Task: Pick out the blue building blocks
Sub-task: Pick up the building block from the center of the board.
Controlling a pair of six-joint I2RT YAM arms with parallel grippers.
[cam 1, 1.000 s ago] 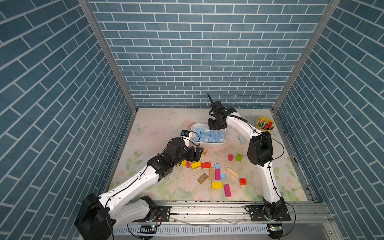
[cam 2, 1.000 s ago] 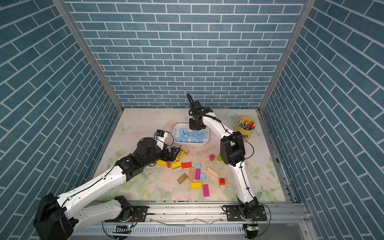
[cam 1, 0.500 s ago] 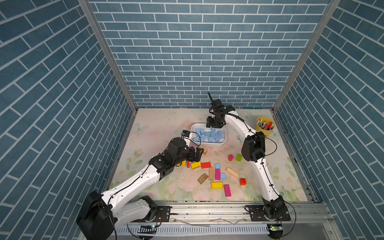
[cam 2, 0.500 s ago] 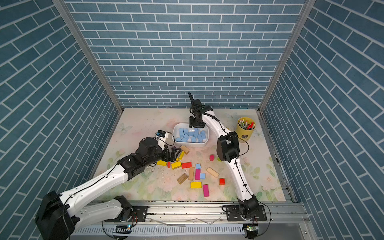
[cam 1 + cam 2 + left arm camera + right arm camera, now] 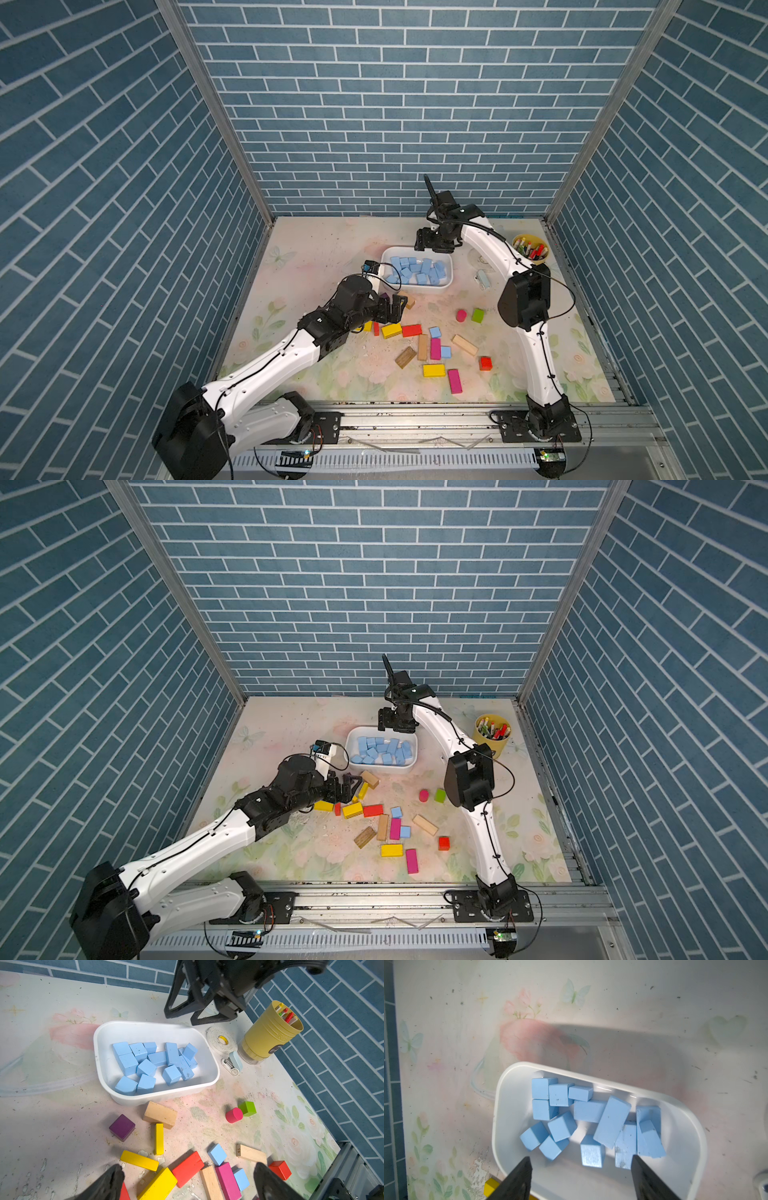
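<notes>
Several blue building blocks (image 5: 417,270) (image 5: 382,750) lie heaped in a white bin (image 5: 415,289) at mid-table. Two more blue blocks (image 5: 434,332) (image 5: 445,352) sit loose among the coloured pieces, seen close in the left wrist view (image 5: 217,1154) (image 5: 241,1179). My right gripper (image 5: 580,1158) hangs open over the bin's far side (image 5: 432,245), with a blue cube (image 5: 591,1152) lying free in the bin beneath it. My left gripper (image 5: 188,1167) is open and empty, well above the coloured pile (image 5: 392,309).
Red (image 5: 411,330), yellow (image 5: 433,370), magenta (image 5: 454,380), wooden (image 5: 464,345), green (image 5: 478,316) and purple (image 5: 122,1127) blocks are scattered in front of the bin. A yellow pen cup (image 5: 530,248), a tape roll (image 5: 221,1040) and a pale gadget (image 5: 482,279) stand at the back right.
My right gripper has gone from shut to open above the bin, and its elbow has swung. The left arm has barely moved.
</notes>
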